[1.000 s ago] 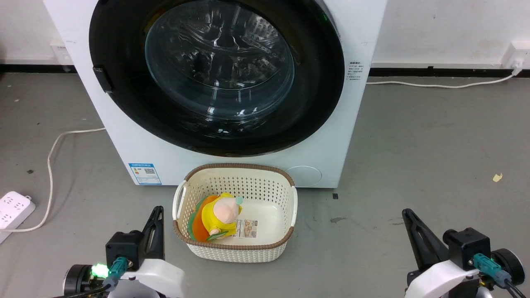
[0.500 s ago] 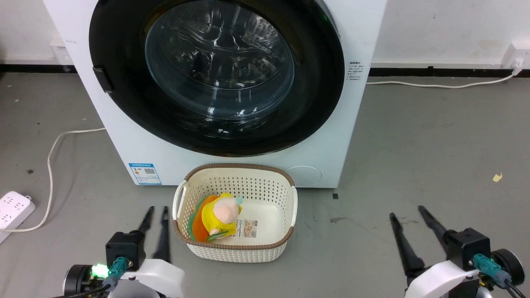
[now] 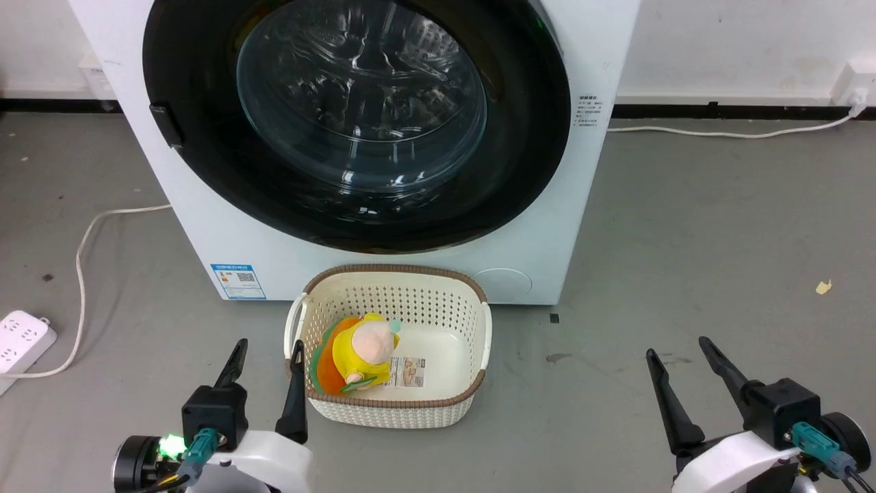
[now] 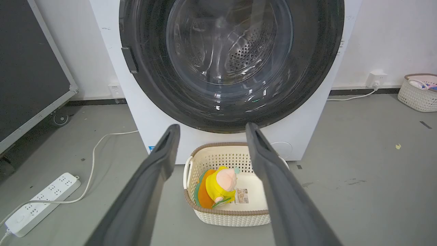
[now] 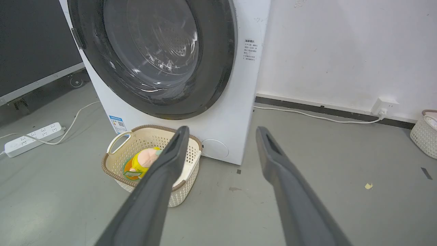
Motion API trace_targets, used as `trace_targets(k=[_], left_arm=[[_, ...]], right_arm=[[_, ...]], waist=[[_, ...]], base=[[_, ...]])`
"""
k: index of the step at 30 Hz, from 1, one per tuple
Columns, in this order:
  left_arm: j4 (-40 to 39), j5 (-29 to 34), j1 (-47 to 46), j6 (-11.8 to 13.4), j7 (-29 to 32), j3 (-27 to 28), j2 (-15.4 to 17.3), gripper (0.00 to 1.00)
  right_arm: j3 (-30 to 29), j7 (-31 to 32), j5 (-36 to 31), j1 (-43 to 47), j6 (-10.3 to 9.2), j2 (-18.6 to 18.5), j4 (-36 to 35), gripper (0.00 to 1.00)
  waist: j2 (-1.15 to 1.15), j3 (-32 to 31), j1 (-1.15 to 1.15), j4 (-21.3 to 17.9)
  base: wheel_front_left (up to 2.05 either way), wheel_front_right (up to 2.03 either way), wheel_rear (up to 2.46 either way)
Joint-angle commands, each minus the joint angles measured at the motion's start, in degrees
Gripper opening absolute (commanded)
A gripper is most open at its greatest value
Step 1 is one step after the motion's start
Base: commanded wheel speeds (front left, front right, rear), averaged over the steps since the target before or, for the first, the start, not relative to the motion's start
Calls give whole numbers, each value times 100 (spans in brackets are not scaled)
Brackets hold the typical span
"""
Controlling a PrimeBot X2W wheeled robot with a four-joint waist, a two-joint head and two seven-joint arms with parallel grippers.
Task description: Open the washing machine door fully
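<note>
Here, the washing machine door (image 3: 356, 123) sits closed (flush); left tool (image 3: 269, 344) and right tool (image 3: 677, 346) both released, empty.

Count: 1 washing machine (image 3: 205, 226), 1 washing machine door (image 3: 527, 137), 2 tools (left tool (image 3: 269, 344), right tool (image 3: 677, 346)), 2 baskets (near basket (image 3: 390, 414), far basket (image 4: 416, 95)), 1 plush toy (image 3: 363, 349), 1 power strip (image 3: 20, 335).

Test lab; washing machine (image 3: 205, 226) on bare grey floor (image 3: 684, 226); power strip (image 3: 20, 335)
</note>
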Motion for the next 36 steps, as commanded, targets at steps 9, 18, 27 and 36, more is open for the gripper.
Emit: trace_targets(k=[9,18,27,36], left_arm=[[22,-63,-121,0,-140,-99,1,100],[13,-104,-263,12,-248,-203,2,100],[-15,-145,-381,32,-356,-301,2,100],[-23,-182,-482,43,-463,-399,3,100]], right_arm=[[-5,-158,119,-187,-1,-34,-26,100],[111,-196,355,-596,-1,-246,10,100],[122,-110,762,-1164,-2,-434,15,100],[11,93,1349,-1802,-2,-419,145,0]], waist=[[0,189,0,47],[0,420,0,117],[0,626,0,205],[0,823,0,298]], base=[[0,0,0],[0,0,0],[0,0,0],[0,0,0]])
